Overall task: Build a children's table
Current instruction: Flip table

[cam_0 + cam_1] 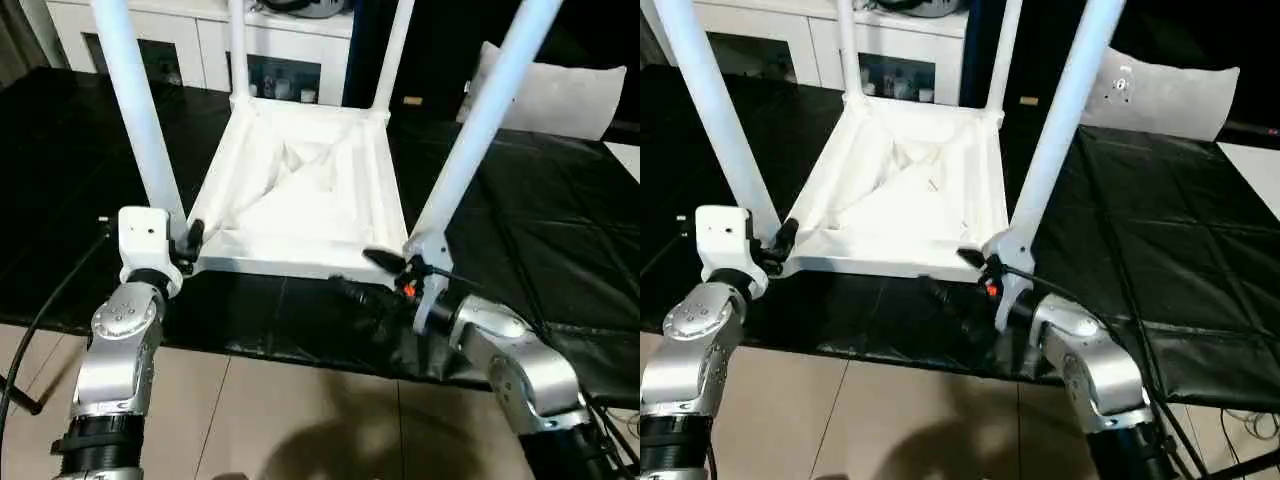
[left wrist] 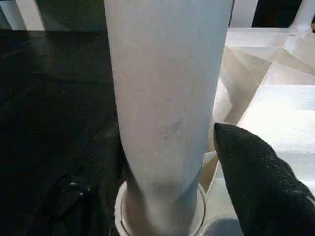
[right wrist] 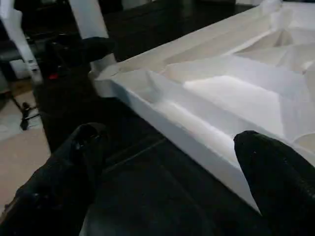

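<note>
1. Left gripper [image 1: 192, 238] sits at the near-left corner of the upturned tabletop [image 1: 300, 190], its black fingers [image 2: 256, 177] either side of the near-left leg [image 1: 140, 110] just above the socket; whether they press on the leg or stand slightly off it I cannot tell.
2. Right gripper [image 3: 167, 167] has its fingers spread apart, with the tabletop's near edge between them and nothing clamped; it sits at the near-right corner, beside the near-right leg [image 1: 480, 130].
3. Children's table lies upside down on the black-covered worktop [image 1: 560, 220], ribbed underside facing up, close to the worktop's near edge.
4. All four white legs stand upright in the corner sockets: the two near ones by the grippers, the far-left leg [image 1: 238, 50] and far-right leg [image 1: 392, 55] at the back corners.
5. Behind the worktop stands a white cabinet [image 1: 200, 40] with glass doors, and a pale stiff panel stands at the worktop's far right.
</note>
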